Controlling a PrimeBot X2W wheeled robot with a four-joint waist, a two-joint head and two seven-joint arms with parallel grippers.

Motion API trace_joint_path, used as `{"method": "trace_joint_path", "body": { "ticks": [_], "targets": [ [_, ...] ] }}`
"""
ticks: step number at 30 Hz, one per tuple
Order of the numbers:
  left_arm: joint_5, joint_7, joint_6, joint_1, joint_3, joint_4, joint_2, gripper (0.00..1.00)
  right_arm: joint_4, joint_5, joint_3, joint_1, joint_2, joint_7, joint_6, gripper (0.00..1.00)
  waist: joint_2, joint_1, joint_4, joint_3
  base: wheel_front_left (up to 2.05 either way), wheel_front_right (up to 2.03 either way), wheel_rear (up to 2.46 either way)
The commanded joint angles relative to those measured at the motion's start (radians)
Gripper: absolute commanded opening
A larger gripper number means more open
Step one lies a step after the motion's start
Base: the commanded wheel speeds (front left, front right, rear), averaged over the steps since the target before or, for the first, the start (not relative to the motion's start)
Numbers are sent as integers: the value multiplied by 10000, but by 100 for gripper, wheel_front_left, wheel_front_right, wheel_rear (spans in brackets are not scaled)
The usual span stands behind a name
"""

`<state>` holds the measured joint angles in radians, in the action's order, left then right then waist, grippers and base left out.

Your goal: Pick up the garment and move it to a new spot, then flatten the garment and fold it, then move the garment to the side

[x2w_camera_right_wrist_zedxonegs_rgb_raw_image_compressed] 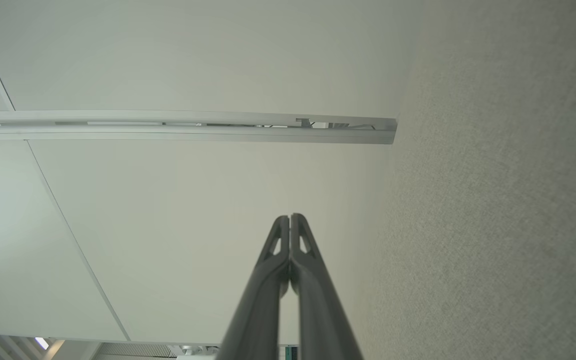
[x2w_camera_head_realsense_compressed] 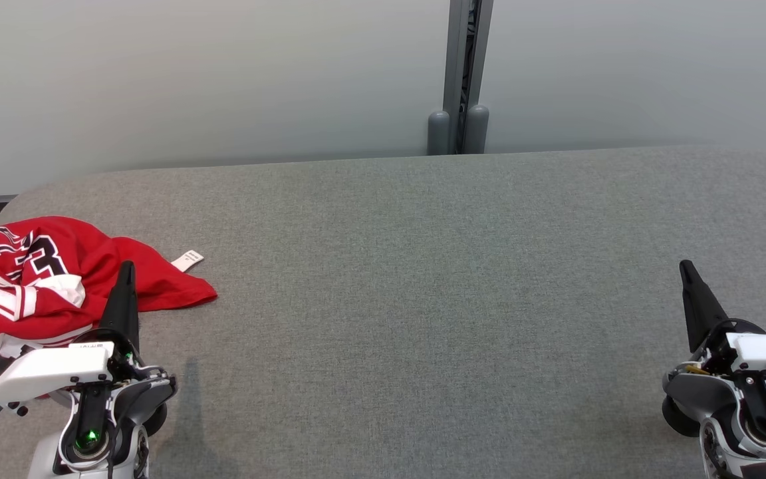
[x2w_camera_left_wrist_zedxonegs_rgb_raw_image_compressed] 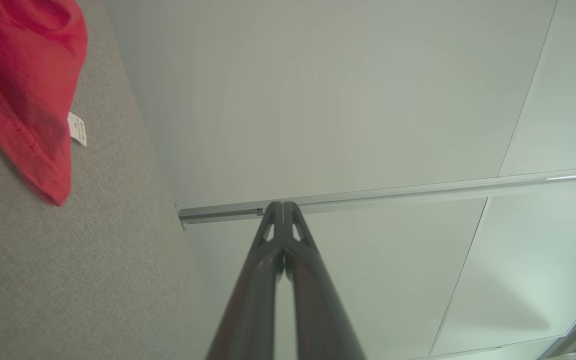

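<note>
The garment [x2w_camera_head_realsense_compressed: 37, 286] is a red jersey with white stripes and dark numbers, lying crumpled at the table's left edge; its red hem and white tag also show in the left wrist view [x2w_camera_left_wrist_zedxonegs_rgb_raw_image_compressed: 23, 85]. My left gripper [x2w_camera_head_realsense_compressed: 127, 266] is shut, its tip over the garment's right edge, with nothing between its fingers [x2w_camera_left_wrist_zedxonegs_rgb_raw_image_compressed: 284, 205]. At the lower right of the head view my right gripper [x2w_camera_head_realsense_compressed: 685, 266] is shut too and holds nothing [x2w_camera_right_wrist_zedxonegs_rgb_raw_image_compressed: 290, 217], far from the garment.
The grey felt table [x2w_camera_head_realsense_compressed: 423, 279] stretches wide between the two grippers. A pale wall with a grey vertical post [x2w_camera_head_realsense_compressed: 459, 73] stands behind its far edge. The table's left edge runs close to the garment.
</note>
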<state>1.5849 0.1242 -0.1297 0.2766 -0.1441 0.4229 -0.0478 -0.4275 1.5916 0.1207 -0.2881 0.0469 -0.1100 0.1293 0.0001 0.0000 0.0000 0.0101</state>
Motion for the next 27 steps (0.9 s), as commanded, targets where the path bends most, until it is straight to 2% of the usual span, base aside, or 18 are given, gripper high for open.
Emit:
{"method": "trace_joint_path", "body": {
  "ticks": [1,5,6,12,27],
  "targets": [
    [39,32,-36,239,-25,-18,-52,0,26,30,14,-76,63,-11,27,0,-1,0,0,0,0,0,0],
    [39,32,-36,239,-25,-18,-52,0,26,30,13,-76,63,-11,29,0,-1,0,0,0,0,0,0],
    [-1,-11,0,-27,4,19,4,100,-20,-3,-6,21,-9,1,0,100,-1,0,0,0,0,0,0],
    [7,-102,4,-475,69,228,113,100,-178,-34,-75,476,-156,55,-30,100,-1,0,3,3,0,0,0],
    [-355,-851,-1,-774,415,-672,74,100,875,-548,-595,815,-63,811,-20,100,-1,0,27,3,0,0,0]
  ]
}}
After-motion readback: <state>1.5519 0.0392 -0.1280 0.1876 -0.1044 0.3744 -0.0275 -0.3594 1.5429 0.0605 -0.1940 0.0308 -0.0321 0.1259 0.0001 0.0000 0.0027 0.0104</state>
